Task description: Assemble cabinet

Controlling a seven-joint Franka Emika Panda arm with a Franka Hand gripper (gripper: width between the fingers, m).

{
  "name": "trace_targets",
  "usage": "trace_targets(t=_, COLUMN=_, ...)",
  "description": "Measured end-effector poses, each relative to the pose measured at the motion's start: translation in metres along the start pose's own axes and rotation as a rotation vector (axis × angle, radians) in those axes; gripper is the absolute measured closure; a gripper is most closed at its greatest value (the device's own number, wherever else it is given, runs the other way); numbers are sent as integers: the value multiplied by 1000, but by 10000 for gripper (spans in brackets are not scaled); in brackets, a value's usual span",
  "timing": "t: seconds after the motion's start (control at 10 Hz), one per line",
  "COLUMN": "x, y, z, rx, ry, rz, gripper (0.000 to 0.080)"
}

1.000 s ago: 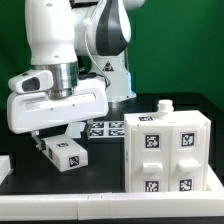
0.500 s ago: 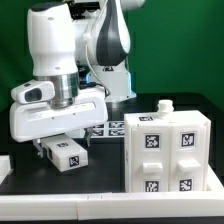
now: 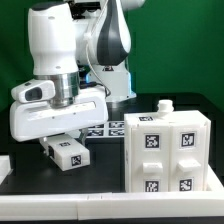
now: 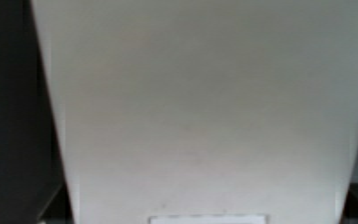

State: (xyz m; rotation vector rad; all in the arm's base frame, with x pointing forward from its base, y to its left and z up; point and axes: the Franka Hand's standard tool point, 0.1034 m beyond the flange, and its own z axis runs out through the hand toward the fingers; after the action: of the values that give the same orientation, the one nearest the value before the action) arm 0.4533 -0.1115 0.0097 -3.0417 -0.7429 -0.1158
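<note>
The cabinet box (image 3: 165,150) stands upright at the exterior view's right, probably waiting for parts. Its small block (image 3: 63,153) lies apart, clamped between the gripper's jaws.

No readable text or numbers, only black-and-white marker tags (image 3: 150,141) on cabinet (image 3: 167,161), small block (image 3: 65,153), marker board (image 3: 103,127)

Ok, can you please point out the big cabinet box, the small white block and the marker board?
big cabinet box (image 3: 166,158): exterior view, middle of its tagged front face.
small white block (image 3: 68,155): exterior view, on its tagged side.
marker board (image 3: 103,128): exterior view, on its visible printed strip.
</note>
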Motion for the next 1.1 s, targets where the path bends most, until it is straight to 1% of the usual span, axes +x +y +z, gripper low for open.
trace_targets(t=0.1, x=3, y=1, z=-4, rx=-8, ry=9, rz=-3, gripper=244)
trace_targets(t=0.2, x=9, y=1, z=-15, rx=-16, ry=20, rz=-9, gripper=244)
trace_targets(t=0.3, x=18, y=-3, z=-32, rx=-15, ry=28, rz=-24, gripper=244)
trace_targets(t=0.4, x=28, y=-7, z=-48, rx=-23, ry=44, rz=-35, gripper=244)
trace_targets(t=0.5, x=43, y=-12, z=-70, rx=-24, ry=56, rz=-34, gripper=243)
trace_targets(t=0.6, x=61, y=-20, z=-97, rx=-30, ry=74, rz=-29, gripper=243)
trace_targets(t=0.7, x=79, y=-30, z=-119, rx=-30, ry=87, rz=22, gripper=243)
trace_targets(t=0.8, x=107, y=-43, z=-138, rx=-26, ry=89, rz=76, gripper=243)
trace_targets(t=0.9, x=134, y=-51, z=-153, rx=-20, ry=87, rz=113, gripper=243)
trace_targets(t=1.0, x=159, y=-55, z=-163, rx=-21, ry=86, rz=153, gripper=243)
trace_targets(t=1.1, x=181, y=-56, z=-169, rx=-19, ry=84, rz=187, gripper=243)
